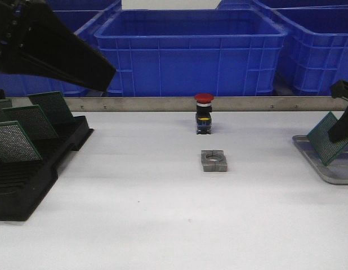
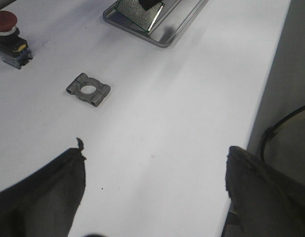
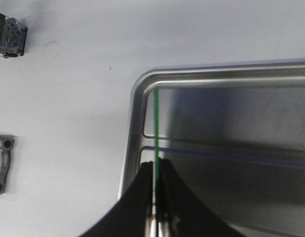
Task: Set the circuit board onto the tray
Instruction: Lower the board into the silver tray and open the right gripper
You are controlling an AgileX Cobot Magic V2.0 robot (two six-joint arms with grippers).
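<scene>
Right jaws on circuit board, edge-on over tray.

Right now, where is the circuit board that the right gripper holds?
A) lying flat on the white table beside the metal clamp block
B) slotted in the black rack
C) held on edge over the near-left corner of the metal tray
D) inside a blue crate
C: the right gripper is shut on the circuit board, which stands tilted on edge over the corner of the tray.
</scene>
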